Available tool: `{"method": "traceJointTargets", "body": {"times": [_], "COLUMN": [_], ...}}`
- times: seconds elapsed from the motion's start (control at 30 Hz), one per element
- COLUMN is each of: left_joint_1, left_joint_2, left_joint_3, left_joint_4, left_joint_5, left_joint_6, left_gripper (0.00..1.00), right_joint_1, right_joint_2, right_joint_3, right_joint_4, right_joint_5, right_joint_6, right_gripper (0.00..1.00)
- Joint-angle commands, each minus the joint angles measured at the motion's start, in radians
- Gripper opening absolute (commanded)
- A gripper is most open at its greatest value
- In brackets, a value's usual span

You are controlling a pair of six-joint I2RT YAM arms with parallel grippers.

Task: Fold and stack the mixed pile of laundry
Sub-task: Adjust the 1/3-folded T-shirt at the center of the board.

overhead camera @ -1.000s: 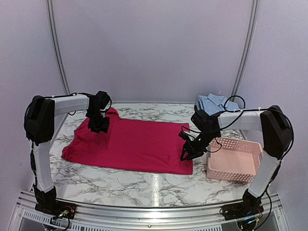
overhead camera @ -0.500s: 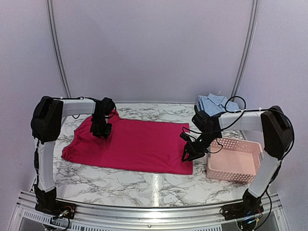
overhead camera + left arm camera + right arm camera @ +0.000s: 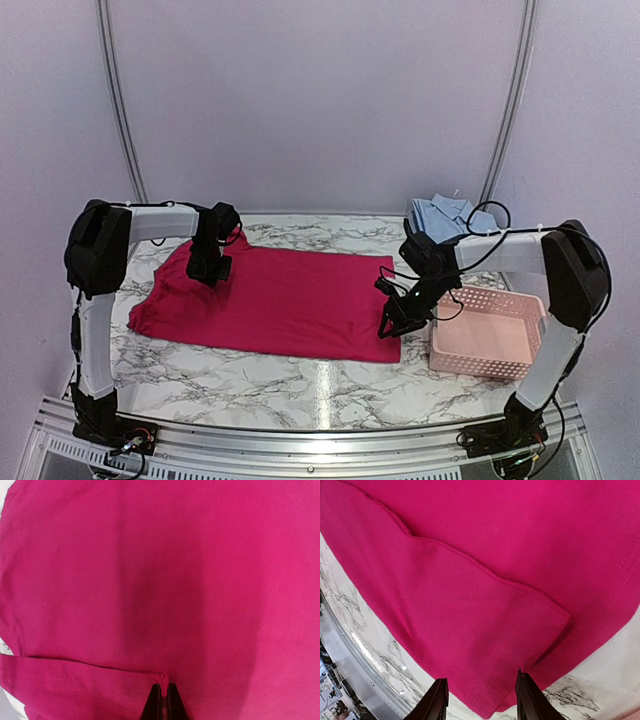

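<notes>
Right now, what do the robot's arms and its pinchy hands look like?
Both the left arm and right arm are white tubes with chunky black joints. Thin black cables loop along them. The left gripper and right gripper are black, each with two slim pointed fingers.

No legible text, no labels, no numbers — nothing readable

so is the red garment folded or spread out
Partly folded. The red garment, with a sleeve folded over its body, lies flat across the table, wider than the basket.
</notes>
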Motion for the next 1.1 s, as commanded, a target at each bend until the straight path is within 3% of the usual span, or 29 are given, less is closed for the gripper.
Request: {"method": "traceJointTargets", "body": {"times": [0.0,0.87,0.97,1.07], "left_joint_1": [-0.008,-0.125,-0.125,-0.117], "left_joint_2": [-0.029,-0.08,-0.102,-0.151], "left_joint_3": [0.027,0.026,0.024,0.027], "left_joint_4": [-0.017,0.048,0.057,0.057], "left_joint_5": [0.001,0.074,0.083,0.091], "left_joint_6": [0.004,0.089,0.092,0.088], "left_gripper": [0.0,0.01,0.15,0.55], "right_joint_1": [-0.009,-0.01,-0.01,-0.009], "right_joint_2": [-0.042,-0.034,-0.032,-0.037], "right_joint_3": [-0.013,-0.013,-0.008,0.001], "right_joint_4": [0.012,0.018,0.016,0.024], "right_joint_5": [0.013,0.013,0.011,-0.003], "right_joint_6": [0.01,0.003,-0.003,-0.013], "right_gripper": [0.42,0.42,0.42,0.42]}}
